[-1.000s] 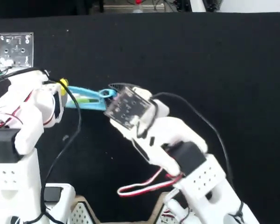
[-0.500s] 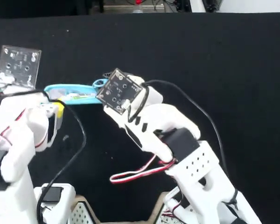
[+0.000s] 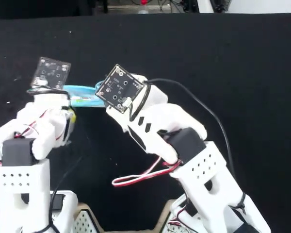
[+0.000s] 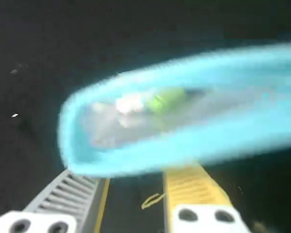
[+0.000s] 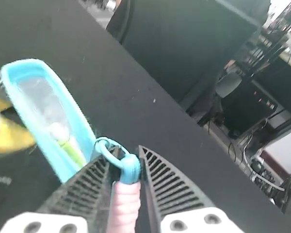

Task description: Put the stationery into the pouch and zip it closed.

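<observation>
Snugly — pouch ring (image 5: 130, 169), between right jaws

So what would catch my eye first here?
A bright blue pouch sits between two white arms over the black table, a green item showing through its clear window. The right tool is shut on the pouch's blue zip pull.
</observation>
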### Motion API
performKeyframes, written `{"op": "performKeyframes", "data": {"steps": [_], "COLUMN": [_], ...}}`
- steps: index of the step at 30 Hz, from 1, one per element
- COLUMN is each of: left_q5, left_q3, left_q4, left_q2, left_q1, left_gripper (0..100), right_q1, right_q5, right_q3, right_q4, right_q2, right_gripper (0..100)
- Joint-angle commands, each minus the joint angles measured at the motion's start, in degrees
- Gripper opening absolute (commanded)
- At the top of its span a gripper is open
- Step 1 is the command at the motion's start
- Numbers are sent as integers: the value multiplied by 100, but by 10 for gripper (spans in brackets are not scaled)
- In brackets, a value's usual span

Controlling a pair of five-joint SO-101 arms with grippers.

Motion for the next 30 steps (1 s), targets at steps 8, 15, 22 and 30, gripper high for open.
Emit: {"op": "performKeyframes", "data": {"steps": [8,15,22,30], "left_q5": [1802,2224,2224,2259], "left_q3": [1666,1745,1692,1701], "left_q4": [-3147,-3253,-3262,-3578], "left_q2": [-1090,-1415,-1415,-1459], "left_q1": [-611,13,286,409], "left_gripper": [148,148,148,148], "right_q1": [-9,-580,-686,-686], "right_q5": [44,44,35,35], "right_q3": [-365,-400,-391,-374], "right_q4": [800,1187,1222,1187], "right_q2": [-804,-848,-1402,-1587], "right_gripper": [11,11,11,11]}}
